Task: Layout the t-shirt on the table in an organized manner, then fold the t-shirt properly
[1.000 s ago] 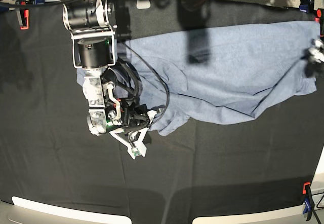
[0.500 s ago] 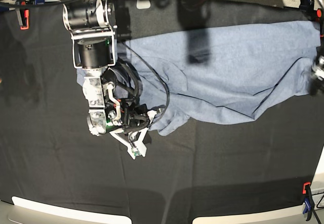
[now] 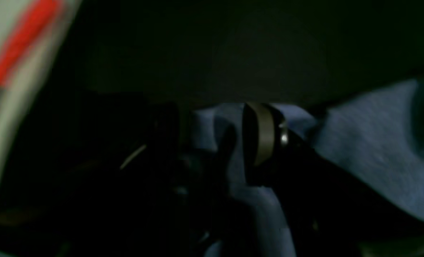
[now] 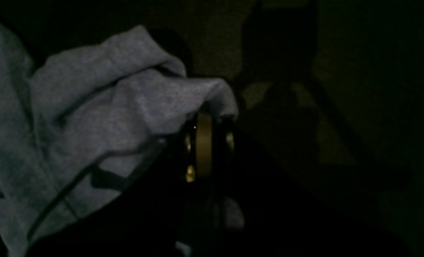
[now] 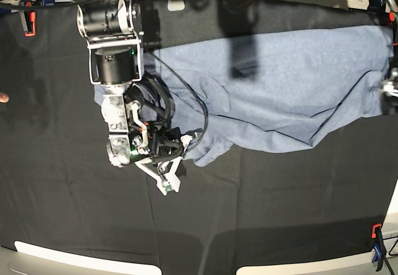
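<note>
Right jaws clamped on t-shirt [image 5: 280, 82] edge. Left gripper [image 5: 392, 91] has moved toward 6 o'clock, not yet stretching the cloth; right gripper [image 5: 177, 147] unmoved, so spreading continues.

The t-shirt [image 5: 286, 82] is light blue-grey with tiny speckles, and no letters show on it. The desk [image 5: 74, 213] is black and wrinkled. An orange clamp [image 5: 28, 23] is at the upper left of the frame, and an orange and blue clamp [image 5: 377, 245] is at the lower right. The right arm [image 5: 115, 51] at the upper left is silver and black. Its claw [image 5: 166, 169] has white parts and a little green. In the left wrist view, a red stripe [image 3: 21, 41] runs across the upper left corner.
</note>
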### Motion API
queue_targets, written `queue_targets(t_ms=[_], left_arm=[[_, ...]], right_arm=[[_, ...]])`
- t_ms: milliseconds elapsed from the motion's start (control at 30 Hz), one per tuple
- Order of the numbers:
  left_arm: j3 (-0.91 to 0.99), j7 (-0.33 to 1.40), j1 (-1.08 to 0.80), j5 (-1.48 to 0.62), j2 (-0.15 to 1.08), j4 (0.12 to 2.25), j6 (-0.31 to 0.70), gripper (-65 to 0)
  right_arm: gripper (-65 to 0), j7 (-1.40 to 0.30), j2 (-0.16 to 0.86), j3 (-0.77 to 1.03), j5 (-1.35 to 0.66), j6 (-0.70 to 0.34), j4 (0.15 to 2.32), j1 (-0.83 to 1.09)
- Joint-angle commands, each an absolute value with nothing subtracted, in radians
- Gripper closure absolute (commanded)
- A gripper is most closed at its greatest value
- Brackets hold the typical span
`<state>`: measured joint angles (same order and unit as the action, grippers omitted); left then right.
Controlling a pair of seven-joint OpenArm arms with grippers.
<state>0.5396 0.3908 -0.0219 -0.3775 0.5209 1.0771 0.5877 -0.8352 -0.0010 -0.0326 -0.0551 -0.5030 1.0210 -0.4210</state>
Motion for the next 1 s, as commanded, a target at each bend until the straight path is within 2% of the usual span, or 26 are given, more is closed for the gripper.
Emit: queue_targets(t_ms=[0,100,167,233,300,433,600,800,967], left_arm=[[0.526,0.365,-0.008,-0.393,0.544,1.092,0.593,-26.6],[0.494,0.365,-0.008,-0.394,0.544,1.092,0.512,-26.1],[0.495,0.367,-0.009,-0.393,0.546,1.092,0.485,-23.3],[0.495,0.387,-0.012,-0.393,0.549,1.092,0.485,-13.7],[0.495,0.415,-0.014,-0.393,0.549,1.092,0.486,0.0],[0.495,0.345,-0.014,-0.408,0.574,1.107,0.486,0.0],[0.496,0.259,0.027,-0.494,0.653,1.146,0.485,0.0],[0.495,0.189,0.136,-0.498,0.654,1.145,0.473,0.0],[0.491,0.16,0.18,-0.498,0.631,1.132,0.418,0.0]], right_arm=[[0.0,-0.839,-0.003,-0.033,-0.064,-0.516,1.034,-0.449],[0.0,-0.846,-0.002,-0.033,-0.063,-0.516,1.034,-0.449],[0.0,-0.846,-0.002,-0.033,-0.063,-0.516,1.034,-0.449],[0.0,-0.846,-0.003,-0.033,-0.065,-0.516,1.034,-0.449],[0.0,-0.847,-0.002,-0.033,-0.094,-0.516,1.034,-0.449],[0.0,-0.85,-0.002,-0.033,-0.118,-0.517,1.066,-0.458],[0.0,-0.845,-0.002,-0.033,-0.08,-0.512,1.211,-0.51],[0.0,-0.751,-0.002,-0.033,0.052,-0.404,1.251,-0.612],[0.0,-0.665,-0.003,-0.033,0.073,-0.374,1.25,-0.677]])
